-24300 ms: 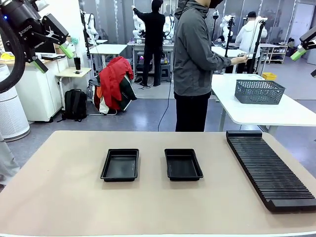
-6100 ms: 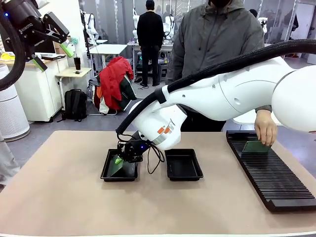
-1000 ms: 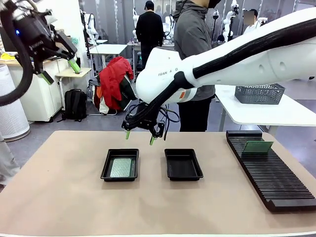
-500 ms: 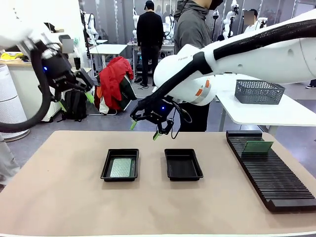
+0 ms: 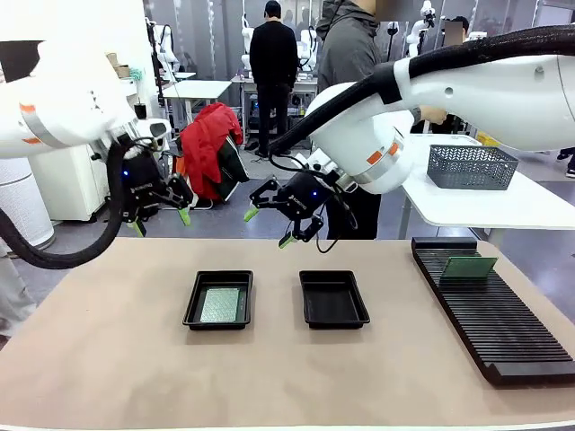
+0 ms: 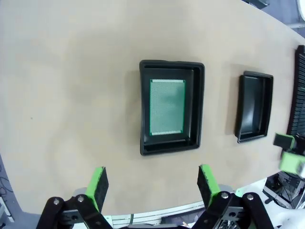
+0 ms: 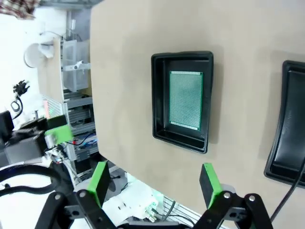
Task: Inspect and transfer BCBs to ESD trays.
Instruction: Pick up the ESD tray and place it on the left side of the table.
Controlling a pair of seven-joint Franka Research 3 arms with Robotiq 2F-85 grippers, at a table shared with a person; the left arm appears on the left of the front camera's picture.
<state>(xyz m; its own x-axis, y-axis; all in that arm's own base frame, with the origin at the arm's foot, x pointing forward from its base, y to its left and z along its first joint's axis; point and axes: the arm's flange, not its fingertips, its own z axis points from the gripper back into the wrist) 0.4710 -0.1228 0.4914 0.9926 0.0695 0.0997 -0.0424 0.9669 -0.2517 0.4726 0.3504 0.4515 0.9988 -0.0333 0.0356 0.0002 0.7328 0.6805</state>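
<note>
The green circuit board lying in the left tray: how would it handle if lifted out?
The circuit board looks thin and flat, so it is probably stiff and light. It lies flat on the black tray floor with walls close around, so gripping an edge is likely awkward. Pushed, it would probably slide, not tip.

No text, number, label or sign is coming through clearly enough to read. Small orange markings (image 5: 393, 148) are showing on the white casing of the right arm (image 5: 359, 117), above the empty black tray (image 5: 333, 299). More orange patches are showing on the left arm (image 5: 67, 103), up and to the left of that tray. All of them are appearing as plain blurs of colour, too small to make out any lettering. The green board (image 6: 167, 106), lying to the left of that tray, is showing a fine dot grid with no legible print.
</note>
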